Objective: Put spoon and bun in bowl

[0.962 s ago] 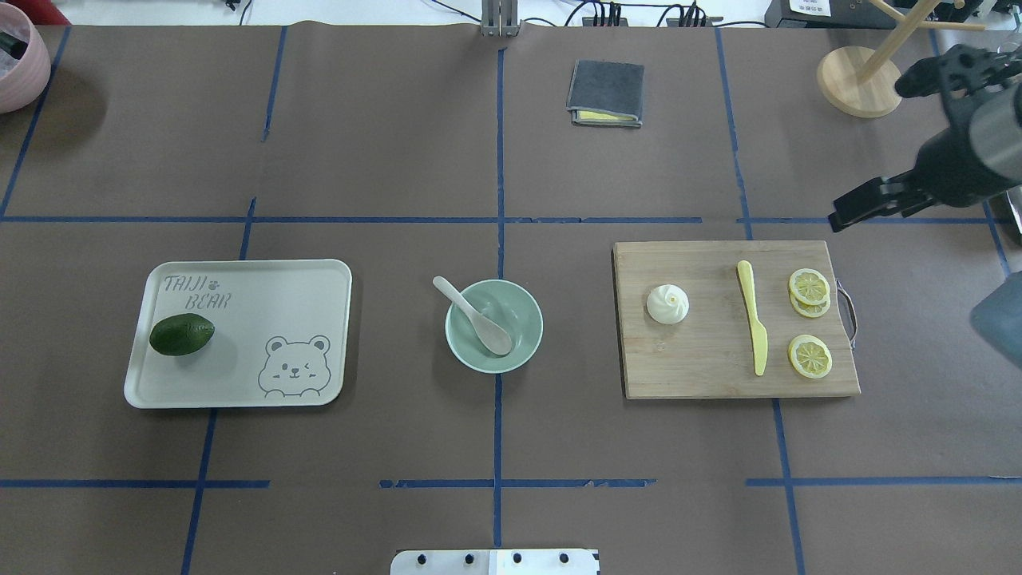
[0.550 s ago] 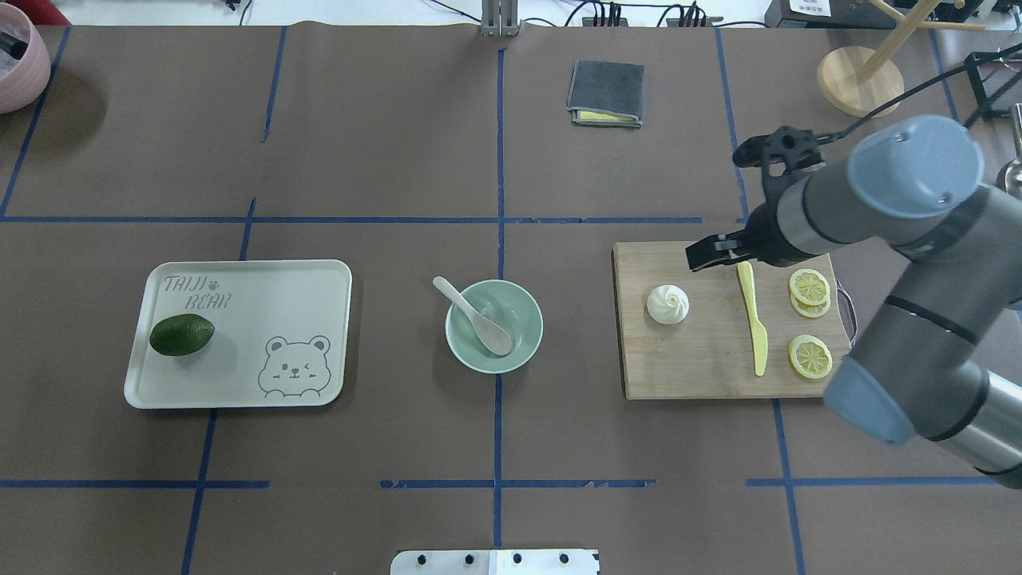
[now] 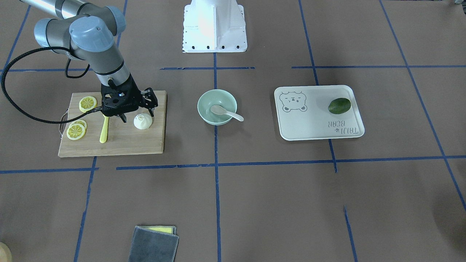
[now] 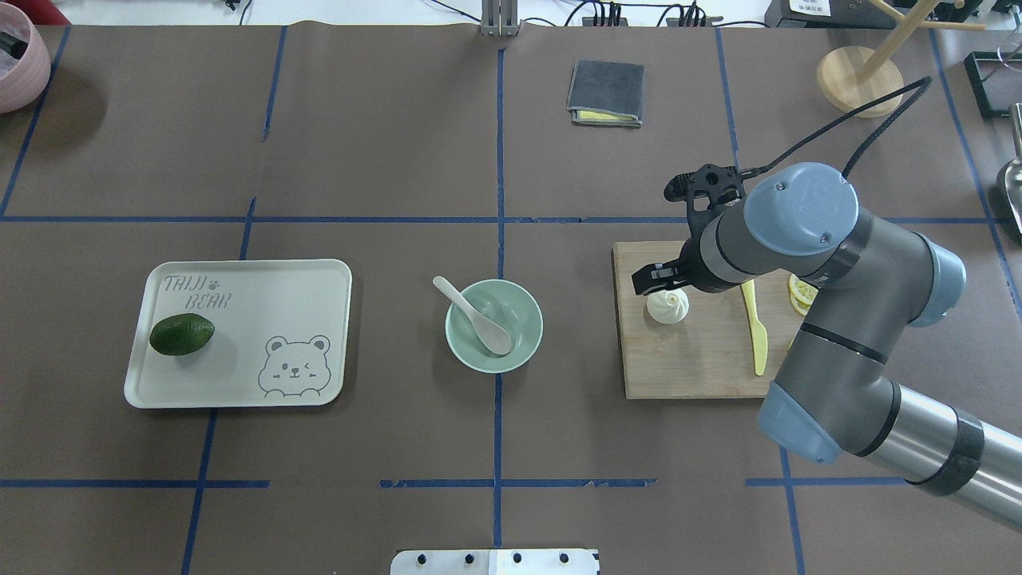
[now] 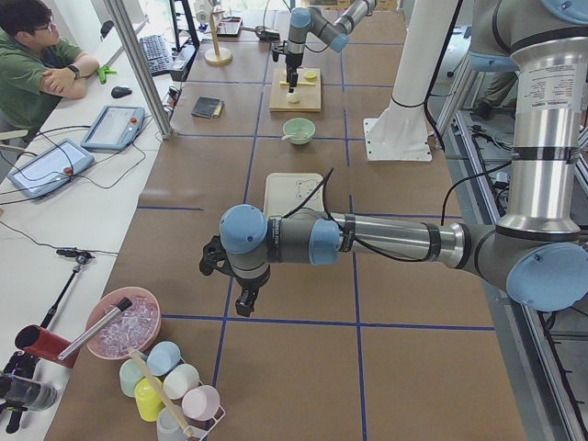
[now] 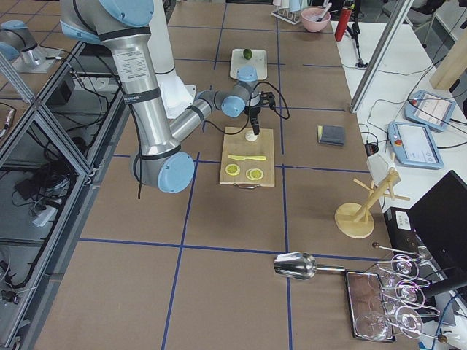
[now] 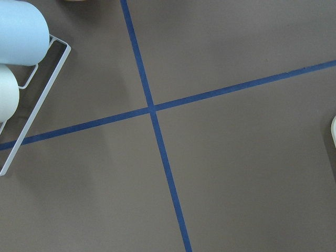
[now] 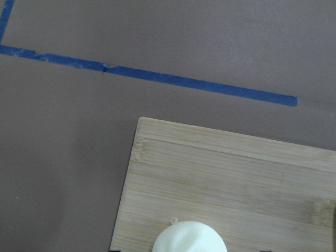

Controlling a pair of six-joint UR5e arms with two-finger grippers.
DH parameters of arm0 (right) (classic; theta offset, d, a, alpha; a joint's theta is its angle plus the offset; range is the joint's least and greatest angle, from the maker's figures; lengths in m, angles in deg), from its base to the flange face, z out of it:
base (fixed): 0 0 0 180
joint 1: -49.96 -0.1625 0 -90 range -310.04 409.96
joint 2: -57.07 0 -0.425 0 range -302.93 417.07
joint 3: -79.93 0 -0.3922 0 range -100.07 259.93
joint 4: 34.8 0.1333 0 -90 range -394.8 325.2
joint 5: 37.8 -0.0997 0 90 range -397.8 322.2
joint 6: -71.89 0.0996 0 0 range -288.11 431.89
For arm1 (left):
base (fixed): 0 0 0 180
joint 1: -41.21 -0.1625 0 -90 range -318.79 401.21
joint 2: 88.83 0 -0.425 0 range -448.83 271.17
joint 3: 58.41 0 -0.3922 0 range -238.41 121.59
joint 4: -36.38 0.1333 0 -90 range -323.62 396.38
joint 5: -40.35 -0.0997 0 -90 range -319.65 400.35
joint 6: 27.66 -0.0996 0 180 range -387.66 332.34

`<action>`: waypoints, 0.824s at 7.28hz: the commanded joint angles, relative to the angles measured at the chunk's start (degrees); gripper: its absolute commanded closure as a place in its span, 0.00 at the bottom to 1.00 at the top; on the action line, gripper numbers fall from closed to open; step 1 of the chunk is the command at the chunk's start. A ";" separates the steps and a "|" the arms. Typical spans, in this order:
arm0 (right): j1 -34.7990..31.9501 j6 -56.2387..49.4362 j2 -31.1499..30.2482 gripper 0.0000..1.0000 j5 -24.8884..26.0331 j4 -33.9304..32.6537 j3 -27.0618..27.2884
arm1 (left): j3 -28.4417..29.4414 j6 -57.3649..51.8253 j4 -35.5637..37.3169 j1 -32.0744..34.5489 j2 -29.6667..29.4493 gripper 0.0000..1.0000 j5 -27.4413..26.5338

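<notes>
The white pleated bun (image 4: pixel 669 308) sits on the left part of the wooden cutting board (image 4: pixel 687 359). It also shows in the front view (image 3: pixel 142 121) and at the bottom edge of the right wrist view (image 8: pixel 190 239). My right gripper (image 3: pixel 138 113) hangs just above the bun, open, not touching it; from overhead (image 4: pixel 664 283) the wrist partly hides it. The pale spoon (image 4: pixel 477 316) lies with its scoop in the mint-green bowl (image 4: pixel 523 307) and its handle over the rim. My left gripper (image 5: pixel 242 298) shows only in the exterior left view, far from these; I cannot tell its state.
A yellow knife (image 4: pixel 757 335) and lemon slices (image 3: pixel 76 131) lie on the board beside the bun. The white bear tray (image 4: pixel 303 279) holds a dark green fruit (image 4: pixel 182 334). A grey cloth (image 4: pixel 605 93), a wooden stand (image 4: pixel 858 80) and a pink bowl (image 4: pixel 12 64) stand at the far edge.
My right arm has swung in from the table's right edge across the board. Its gripper moved left from above the knife to above the bun. Nothing else moved.
</notes>
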 commanded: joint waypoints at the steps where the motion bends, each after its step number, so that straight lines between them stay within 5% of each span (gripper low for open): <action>1: 2.00 -0.05 -0.45 0.10 2.01 -0.21 -0.51 | -0.10 0.00 -0.01 -0.01 0.00 0.00 -0.02; 3: 3.06 -0.05 0.16 0.12 2.72 -0.03 -3.58 | -0.01 0.00 -0.01 -0.01 0.00 0.00 -0.28; 4: 3.06 -0.14 0.25 0.21 2.64 0.05 -3.68 | -0.01 0.00 -0.09 -0.01 0.00 0.00 -0.28; 5: 2.97 -0.14 0.25 0.68 2.55 -0.03 -3.59 | -0.10 0.00 -0.10 -0.01 0.00 0.00 -0.28; 6: 2.97 -0.14 0.16 1.00 2.46 -0.03 -3.50 | -0.10 0.00 -0.10 -0.01 0.00 0.00 -0.28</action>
